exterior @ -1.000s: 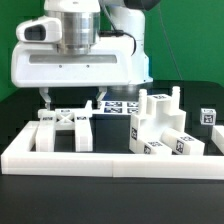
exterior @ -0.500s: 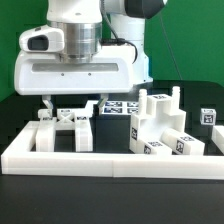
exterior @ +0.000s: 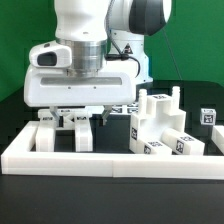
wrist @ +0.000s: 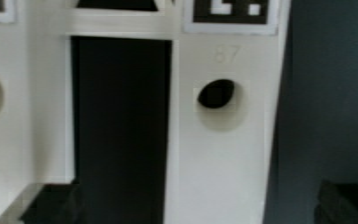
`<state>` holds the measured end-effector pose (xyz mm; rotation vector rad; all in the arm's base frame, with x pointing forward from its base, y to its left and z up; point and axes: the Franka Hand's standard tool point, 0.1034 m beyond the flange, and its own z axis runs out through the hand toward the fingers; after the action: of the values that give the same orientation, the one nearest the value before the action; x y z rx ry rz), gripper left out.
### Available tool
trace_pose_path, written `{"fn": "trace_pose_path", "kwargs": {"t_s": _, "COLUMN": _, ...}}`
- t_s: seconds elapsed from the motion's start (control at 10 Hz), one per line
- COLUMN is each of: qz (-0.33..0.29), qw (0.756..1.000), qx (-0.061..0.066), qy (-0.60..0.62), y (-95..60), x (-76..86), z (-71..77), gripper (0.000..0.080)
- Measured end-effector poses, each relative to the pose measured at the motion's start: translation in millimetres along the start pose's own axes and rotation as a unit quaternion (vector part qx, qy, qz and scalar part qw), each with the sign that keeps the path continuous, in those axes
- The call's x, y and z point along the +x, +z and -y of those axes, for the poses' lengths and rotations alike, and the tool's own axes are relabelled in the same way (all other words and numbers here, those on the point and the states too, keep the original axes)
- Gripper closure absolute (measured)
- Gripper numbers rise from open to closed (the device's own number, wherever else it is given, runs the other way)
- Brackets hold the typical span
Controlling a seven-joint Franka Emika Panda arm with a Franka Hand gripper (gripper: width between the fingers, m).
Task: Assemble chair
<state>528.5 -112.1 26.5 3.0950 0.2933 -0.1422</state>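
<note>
**Exterior view.** You see the gripper (exterior: 71,117) low over the X-braced frame (exterior: 66,131). The frame lies flat on the table (exterior: 30,205), just inside the border wall (exterior: 110,160) and at nine o'clock from the stacked chair parts (exterior: 160,125). The jaws stand wide apart, one finger to each side of the frame's right leg, clamped on nothing. Whether either finger touches it, you cannot tell. This straddle reads as lining up a grasp across the frame's right leg. A small tagged block (exterior: 208,117) sits at three o'clock from the stack. The marker board (exterior: 122,107) lies behind, at one o'clock from the frame.

**Wrist view.** White frame members fill the picture. One bears a round hole (wrist: 215,93) beside a dark slot (wrist: 119,120), likely a seat for a joining part. The fingers are not clearly distinguishable here.
</note>
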Motion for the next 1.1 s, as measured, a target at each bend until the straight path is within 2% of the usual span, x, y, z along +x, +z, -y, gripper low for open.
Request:
{"fn": "trace_pose_path", "kwargs": {"t_s": 0.4, "qz": -0.001, "qw": 1.0, "qx": -0.008, "qy": -0.007, "y": 15.6, "x": 3.2, "z": 0.5, "gripper": 0.015}}
{"fn": "trace_pose_path", "kwargs": {"t_s": 0.6, "qz": -0.001, "qw": 1.0, "qx": -0.008, "qy": -0.007, "y": 15.5, "x": 3.2, "z": 0.5, "gripper": 0.015}}
{"fn": "trace_pose_path", "kwargs": {"t_s": 0.9, "qz": 0.002, "qw": 1.0, "qx": 0.001, "qy": -0.002, "y": 18.2, "x": -3.3, "z": -6.4, "gripper": 0.015}}
{"fn": "trace_pose_path", "kwargs": {"t_s": 1.1, "qz": 0.001, "qw": 1.0, "qx": 0.003, "qy": -0.005, "y": 19.6, "x": -1.9, "z": -0.2, "gripper": 0.015}}
